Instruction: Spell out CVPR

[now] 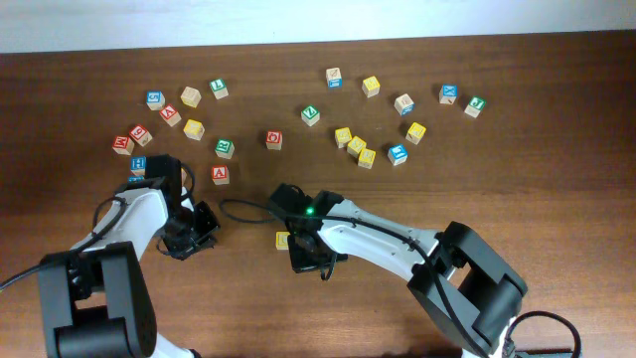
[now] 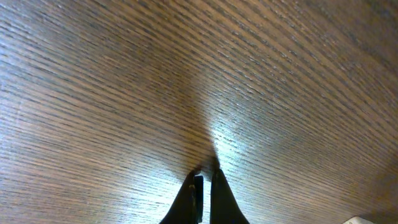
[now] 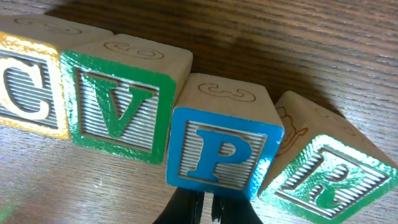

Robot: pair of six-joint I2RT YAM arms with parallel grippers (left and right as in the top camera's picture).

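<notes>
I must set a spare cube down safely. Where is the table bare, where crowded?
Bare: the table between the loose letter cubes and the right arm; also left of the left arm. Crowded: the cube band and around the CVPR row.

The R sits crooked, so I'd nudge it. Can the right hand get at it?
Probably yes: the right hand, shut, is just in front of the P, and the R is next along with nothing before its face.
</notes>
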